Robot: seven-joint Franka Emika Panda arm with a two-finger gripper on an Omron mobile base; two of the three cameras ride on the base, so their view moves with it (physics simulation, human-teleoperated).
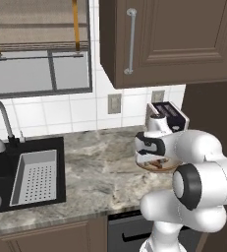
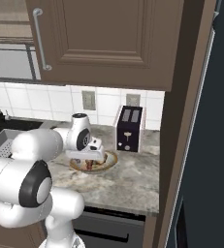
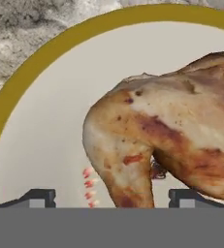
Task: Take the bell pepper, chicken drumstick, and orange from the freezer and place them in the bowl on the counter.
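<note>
1. The tool [image 3: 111,196] hangs just above the bowl [image 3: 40,72], its two dark fingertips [image 3: 36,197] set wide apart and gripping nothing.
2. Directly under the tool, between the fingertips, the chicken drumstick [image 3: 167,131] lies on the bowl's pale floor, its narrower end pointing back toward the tool.
3. A risk, as a judgement: the fingertips sit close on either side of that narrow end, so a slanted or sideways lift could catch the meat and drag it onto the rim or out onto the table [image 1: 95,167].
4. A second risk: the drumstick takes up much of the bowl, so the bell pepper and the orange, neither of which can be found here, may have little flat room and could roll off.
5. Small red marks beside and under the drumstick are too unclear to name.
6. Beyond the tool, a toaster [image 2: 129,128] stands near the bowl against the tiled wall.
7. From the base views the robot's own arm covers most of the bowl, so its contents are hard to read there.
8. Farthest right, the freezer [image 2: 215,145] is cut off by the picture edge; its inside is hidden.
</note>
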